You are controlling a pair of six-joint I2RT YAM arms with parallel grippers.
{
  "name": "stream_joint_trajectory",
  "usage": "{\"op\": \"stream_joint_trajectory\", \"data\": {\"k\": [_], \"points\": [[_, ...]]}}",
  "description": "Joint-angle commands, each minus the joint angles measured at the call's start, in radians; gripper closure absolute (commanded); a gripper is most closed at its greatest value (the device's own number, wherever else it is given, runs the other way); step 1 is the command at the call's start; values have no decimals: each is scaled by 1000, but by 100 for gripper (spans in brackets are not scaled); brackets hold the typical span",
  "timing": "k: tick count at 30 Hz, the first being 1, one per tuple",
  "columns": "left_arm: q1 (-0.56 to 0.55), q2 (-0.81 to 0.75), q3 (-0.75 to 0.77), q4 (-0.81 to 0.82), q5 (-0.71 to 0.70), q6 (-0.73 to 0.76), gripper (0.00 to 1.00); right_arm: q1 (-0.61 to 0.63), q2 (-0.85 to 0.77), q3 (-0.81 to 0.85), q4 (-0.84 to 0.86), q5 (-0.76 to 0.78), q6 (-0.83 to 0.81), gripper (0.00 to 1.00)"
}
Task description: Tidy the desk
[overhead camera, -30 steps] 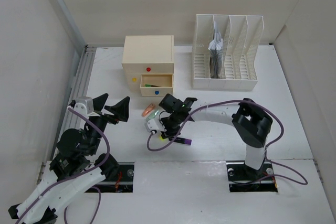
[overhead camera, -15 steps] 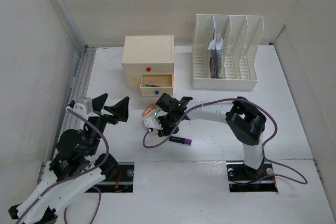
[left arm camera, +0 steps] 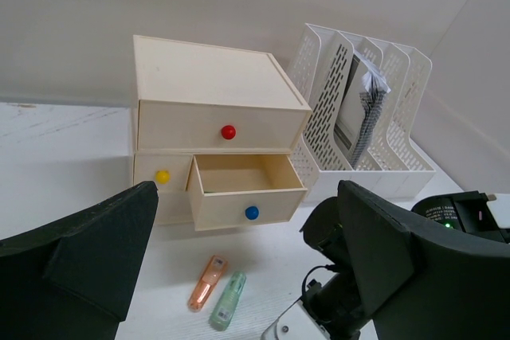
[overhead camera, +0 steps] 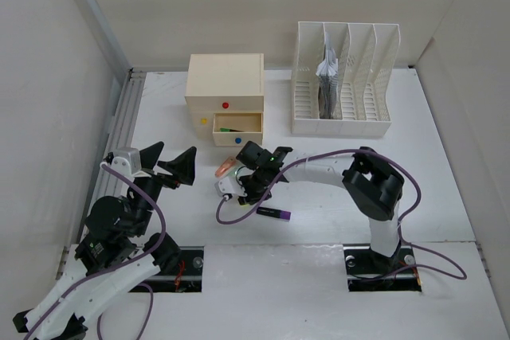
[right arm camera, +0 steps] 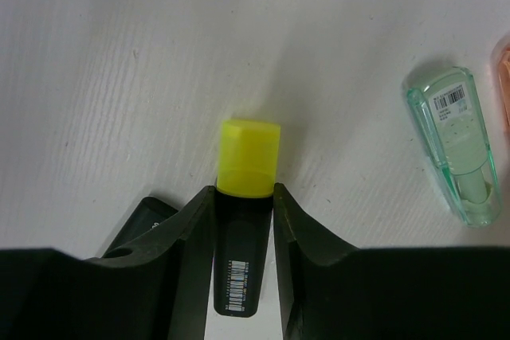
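Note:
On the white desk (overhead camera: 446,189) lies a black highlighter with a yellow cap (right arm camera: 249,157). My right gripper (right arm camera: 245,190) is down over it, fingers pressed against both sides of its body, cap sticking out ahead. In the top view the right gripper (overhead camera: 243,189) sits mid-desk and hides the highlighter. A mint green correction tape (right arm camera: 462,149) lies just right of the grip, with an orange one (left arm camera: 207,282) beside it. My left gripper (overhead camera: 170,163) hovers wide open at the left, holding nothing.
A cream drawer box (overhead camera: 225,85) stands at the back with its lower drawer (overhead camera: 237,127) pulled open. A white file rack (overhead camera: 343,77) holds papers at the back right. A purple-capped highlighter (overhead camera: 273,213) lies just in front of the right gripper.
The right arm shifted slightly left and its fingers narrowed onto the yellow-capped highlighter. The left arm has not moved.

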Motion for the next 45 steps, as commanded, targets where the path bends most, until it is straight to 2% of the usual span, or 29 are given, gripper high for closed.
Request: {"op": "stream_joint_trajectory", "data": {"k": [1,6,12,18,26,35,45], "points": [[4,-14,-5,41,0,-2,6,-1,2,10,23,10,19,80],[4,-14,-5,41,0,-2,6,-1,-33,22,23,38,19,84],[4,-14,-14,41,0,-2,6,-1,-85,133,-39,101,9,85],[4,-24,-14,41,-9,-2,6,-21,-116,272,-52,237,-2,85],[4,-33,-14,41,-9,-2,6,-76,-166,378,85,418,-2,85],[4,-33,-14,41,-9,-2,6,-114,-87,495,137,400,-54,85],[4,-33,-14,41,-9,-2,6,-163,19,601,48,313,-85,82]]}}
